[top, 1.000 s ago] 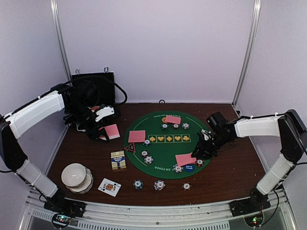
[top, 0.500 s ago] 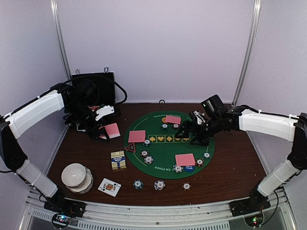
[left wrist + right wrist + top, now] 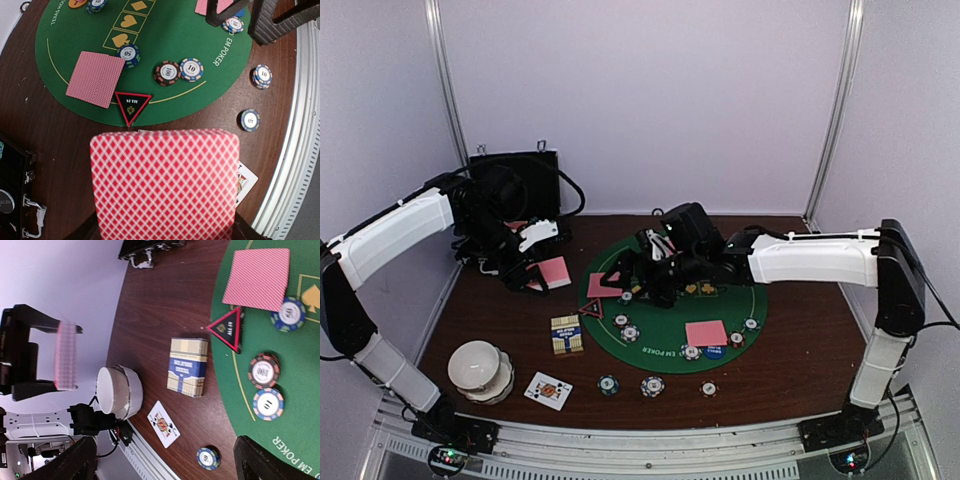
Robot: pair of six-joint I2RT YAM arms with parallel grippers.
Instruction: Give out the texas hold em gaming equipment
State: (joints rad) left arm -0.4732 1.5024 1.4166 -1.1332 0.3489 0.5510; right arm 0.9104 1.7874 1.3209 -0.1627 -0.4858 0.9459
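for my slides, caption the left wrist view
pink-backed cards held in foreground, triangle marker and green poker mat beyond

A dark wooden table (image 3: 800, 370) is enclosed by plain pale walls (image 3: 650, 100) (lilac-tinted), framed by metal posts (image 3: 837, 100).

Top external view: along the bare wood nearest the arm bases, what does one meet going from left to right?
white bowl stack → face-up playing card → left chip → middle chip → right chip
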